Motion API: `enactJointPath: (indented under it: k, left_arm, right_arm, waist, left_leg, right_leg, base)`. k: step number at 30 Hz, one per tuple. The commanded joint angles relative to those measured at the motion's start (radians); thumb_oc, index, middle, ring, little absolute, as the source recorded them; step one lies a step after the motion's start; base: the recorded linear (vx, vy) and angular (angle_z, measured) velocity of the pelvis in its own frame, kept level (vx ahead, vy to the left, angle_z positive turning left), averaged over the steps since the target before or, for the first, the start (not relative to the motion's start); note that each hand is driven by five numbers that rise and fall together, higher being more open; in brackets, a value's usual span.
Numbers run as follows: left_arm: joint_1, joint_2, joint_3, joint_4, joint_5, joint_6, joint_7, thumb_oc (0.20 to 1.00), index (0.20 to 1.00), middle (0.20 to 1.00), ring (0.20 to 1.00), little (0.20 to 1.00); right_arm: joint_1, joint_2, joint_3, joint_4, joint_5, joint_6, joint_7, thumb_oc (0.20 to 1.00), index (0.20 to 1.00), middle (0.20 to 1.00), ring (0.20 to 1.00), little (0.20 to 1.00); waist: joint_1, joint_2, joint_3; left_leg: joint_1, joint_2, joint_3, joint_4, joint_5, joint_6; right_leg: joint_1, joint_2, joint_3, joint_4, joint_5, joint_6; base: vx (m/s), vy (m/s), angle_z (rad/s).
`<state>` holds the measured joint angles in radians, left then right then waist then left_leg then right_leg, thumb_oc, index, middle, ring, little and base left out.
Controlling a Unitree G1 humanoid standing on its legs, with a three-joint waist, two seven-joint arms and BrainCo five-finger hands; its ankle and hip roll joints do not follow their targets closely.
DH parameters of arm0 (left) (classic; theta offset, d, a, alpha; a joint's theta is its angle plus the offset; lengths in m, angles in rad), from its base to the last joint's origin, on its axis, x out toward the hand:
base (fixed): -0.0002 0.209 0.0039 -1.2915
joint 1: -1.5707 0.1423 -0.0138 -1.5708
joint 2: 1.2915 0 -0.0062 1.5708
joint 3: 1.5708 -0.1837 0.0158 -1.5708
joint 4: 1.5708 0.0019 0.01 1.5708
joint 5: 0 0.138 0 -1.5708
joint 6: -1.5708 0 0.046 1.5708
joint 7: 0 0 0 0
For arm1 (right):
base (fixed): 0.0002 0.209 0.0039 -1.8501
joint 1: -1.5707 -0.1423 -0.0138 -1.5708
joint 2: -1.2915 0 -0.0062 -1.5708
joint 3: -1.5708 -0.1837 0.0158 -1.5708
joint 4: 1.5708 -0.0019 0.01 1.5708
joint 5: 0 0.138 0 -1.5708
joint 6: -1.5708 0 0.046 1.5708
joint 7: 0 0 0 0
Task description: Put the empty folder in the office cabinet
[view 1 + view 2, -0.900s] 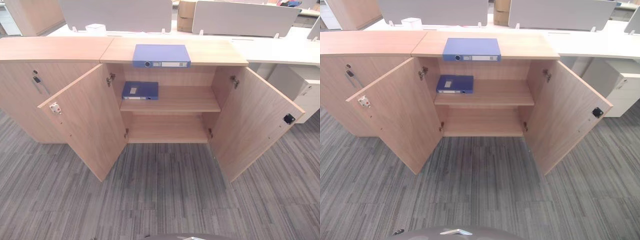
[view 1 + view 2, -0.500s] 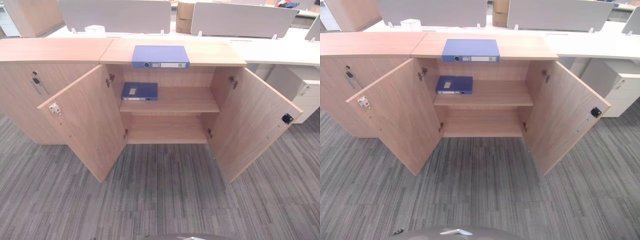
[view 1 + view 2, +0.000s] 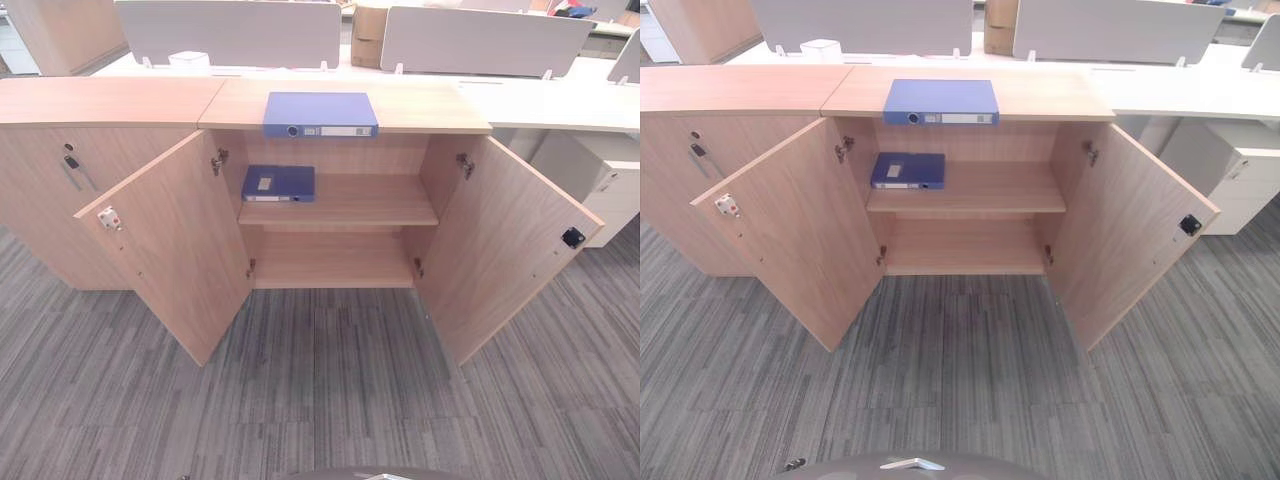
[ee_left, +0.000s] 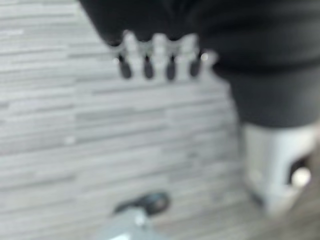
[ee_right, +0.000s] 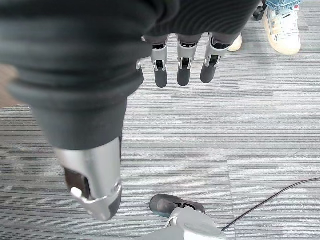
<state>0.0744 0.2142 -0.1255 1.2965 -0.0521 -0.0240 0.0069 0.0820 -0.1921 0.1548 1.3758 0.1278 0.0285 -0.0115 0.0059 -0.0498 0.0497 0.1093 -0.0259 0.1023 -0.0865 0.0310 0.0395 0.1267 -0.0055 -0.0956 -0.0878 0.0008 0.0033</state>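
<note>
A blue folder [image 3: 320, 113] lies flat on top of the wooden office cabinet [image 3: 410, 103], spine toward me. A second, smaller blue folder [image 3: 278, 183] lies on the left of the cabinet's upper shelf [image 3: 360, 205]. Both cabinet doors stand wide open, the left door [image 3: 175, 245] and the right door [image 3: 510, 240]. My left hand [image 4: 157, 57] hangs over the grey carpet with its fingers straight and nothing in them. In the same way, my right hand [image 5: 182, 62] hangs over the carpet, fingers relaxed and empty. Both hands are far from the folders.
The lower shelf [image 3: 330, 262] is bare. A closed cabinet [image 3: 60, 170] with a key adjoins on the left. White desks with grey dividers [image 3: 480, 40] stand behind, and a white drawer unit [image 3: 600, 180] on the right. A person's shoes [image 5: 282, 27] show near my right hand.
The whole picture has shifted slightly, so the camera moved a little. The folders, the doors and both hands stay as they were.
</note>
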Motion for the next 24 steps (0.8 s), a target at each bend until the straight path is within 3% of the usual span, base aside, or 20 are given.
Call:
enactJointPath:
  k: [1, 24]
  left_arm:
    - [-0.062, 0.001, -0.017, 0.069, 0.036, -0.005, 0.000, 1.000, 1.000, 1.000, 1.000, 1.000]
    - [-0.072, 0.012, -0.023, 0.063, 0.029, -0.006, 0.002, 1.000, 1.000, 1.000, 1.000, 1.000]
  right_arm:
    - [-0.055, -0.019, 0.033, 0.033, -0.026, 0.001, -0.016, 1.000, 1.000, 1.000, 1.000, 1.000]
    - [-0.055, -0.025, 0.024, 0.017, -0.019, 0.007, -0.019, 1.000, 1.000, 1.000, 1.000, 1.000]
  waist:
    - [-0.005, 0.018, 0.006]
    - [-0.014, 0.020, 0.025]
  left_leg:
    - [0.020, 0.041, -0.021, -0.001, -0.082, -0.067]
    - [0.020, 0.055, -0.014, -0.001, -0.077, -0.079]
  right_leg:
    - [0.011, -0.034, 0.005, 0.001, -0.023, 0.094]
    - [0.009, -0.026, -0.006, 0.001, -0.024, 0.091]
  base:
    - [0.00, 0.000, 0.00]
    - [0.00, -0.021, 0.00]
